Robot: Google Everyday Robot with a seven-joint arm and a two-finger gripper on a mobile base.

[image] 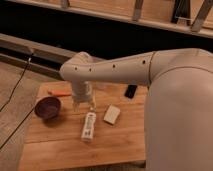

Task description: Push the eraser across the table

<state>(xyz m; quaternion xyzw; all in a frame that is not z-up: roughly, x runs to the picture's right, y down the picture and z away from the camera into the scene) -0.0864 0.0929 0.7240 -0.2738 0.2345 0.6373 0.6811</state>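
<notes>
The eraser is a small flat black block lying near the far edge of the wooden table, just left of my big white arm. My gripper hangs below the arm's wrist over the table's left middle, well to the left of the eraser and apart from it. It is high above the top end of a white bottle that lies on its side.
A cream-white rectangular block lies right of the bottle. A dark purple bowl sits at the left. An orange marker lies near the far left edge. A dark cable runs over the floor at left.
</notes>
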